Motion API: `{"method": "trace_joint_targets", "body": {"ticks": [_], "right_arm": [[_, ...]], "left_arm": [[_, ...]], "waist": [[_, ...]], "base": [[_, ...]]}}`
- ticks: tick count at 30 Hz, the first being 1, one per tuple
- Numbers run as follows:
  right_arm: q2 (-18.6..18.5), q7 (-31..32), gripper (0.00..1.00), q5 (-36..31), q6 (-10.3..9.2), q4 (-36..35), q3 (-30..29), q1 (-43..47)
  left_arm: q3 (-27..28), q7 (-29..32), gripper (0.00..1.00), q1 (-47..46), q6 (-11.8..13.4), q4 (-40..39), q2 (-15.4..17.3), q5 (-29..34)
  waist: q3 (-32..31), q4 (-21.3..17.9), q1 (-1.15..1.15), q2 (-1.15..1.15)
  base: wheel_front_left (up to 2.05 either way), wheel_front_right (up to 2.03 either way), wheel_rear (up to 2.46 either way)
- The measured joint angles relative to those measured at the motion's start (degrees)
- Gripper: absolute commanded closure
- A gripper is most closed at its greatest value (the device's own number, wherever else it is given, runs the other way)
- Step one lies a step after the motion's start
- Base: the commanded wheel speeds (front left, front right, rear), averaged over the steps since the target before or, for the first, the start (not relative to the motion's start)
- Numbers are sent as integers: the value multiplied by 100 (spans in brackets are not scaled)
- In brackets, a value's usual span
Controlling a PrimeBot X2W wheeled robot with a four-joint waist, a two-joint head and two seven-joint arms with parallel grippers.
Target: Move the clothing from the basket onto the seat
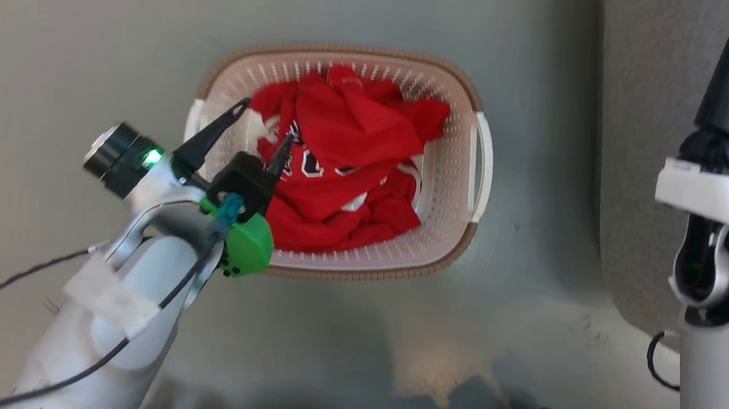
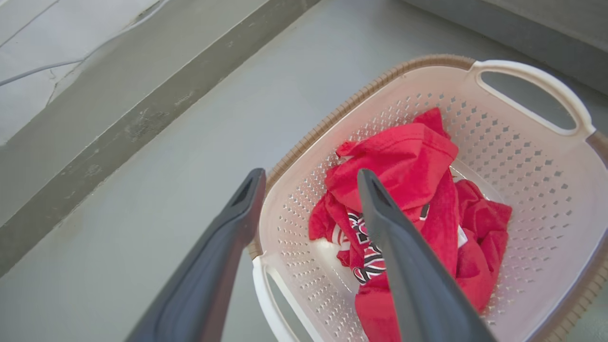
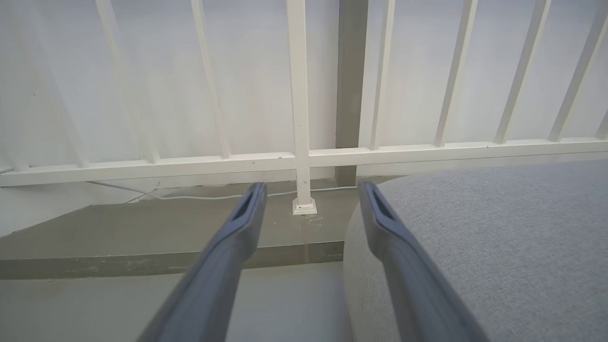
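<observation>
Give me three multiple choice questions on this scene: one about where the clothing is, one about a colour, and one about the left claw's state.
1. Where is the clothing? A in the basket; B on the seat; C on the floor.
2. What colour is the basket's rim? A blue; B brown; C black.
3. The left claw is: A shut on clothing; B shut on the basket's rim; C open, holding nothing.
Answers: 1 A, the red heap lies within the basket's walls. 2 B, the woven-look edge is brown. 3 C, its fingers stand apart, gripping nothing.
</observation>
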Motion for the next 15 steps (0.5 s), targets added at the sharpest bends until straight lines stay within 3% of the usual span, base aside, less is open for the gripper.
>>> {"method": "trace_joint_targets", "body": {"ticks": [15], "right_arm": [[7, 0, 0, 4, 7, 62, 138, -399]], "left_arm": [[-700, 126, 0, -761, -204, 1171, -73, 416]], "waist": [[777, -319, 0, 0]], "base": [[0, 0, 0]]}}
